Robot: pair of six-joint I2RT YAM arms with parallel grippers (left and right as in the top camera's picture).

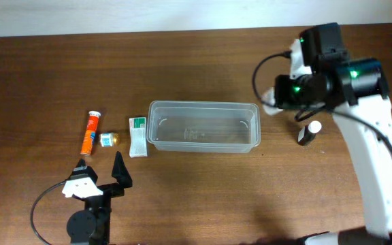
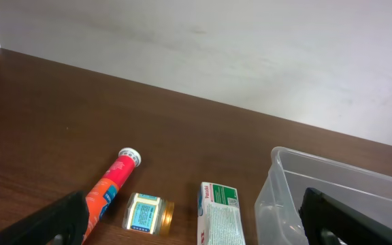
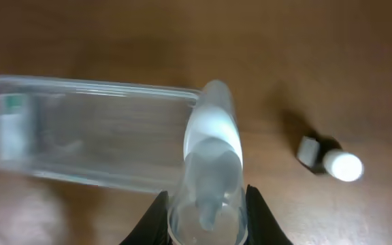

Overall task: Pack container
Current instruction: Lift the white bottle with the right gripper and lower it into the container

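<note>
Table [image 1: 182,197]: wood-grain top, dark reddish-brown, matte, fills nearly the whole overhead view; grain runs left-right, w/ a paler sheen toward the near side. Wall [image 1: 114,13]: plain off-white, meets the table's far edge in a straight line; left wrist view shows faint smudges on it, plus its vertical left edge at top left w/ brown beyond. Light: even, diffuse, from above; shadows on the tabletop short & soft.

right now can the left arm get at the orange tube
Probably yes: the open left tool sits near the orange tube with nothing between; a small jar lies close beside it.
</note>
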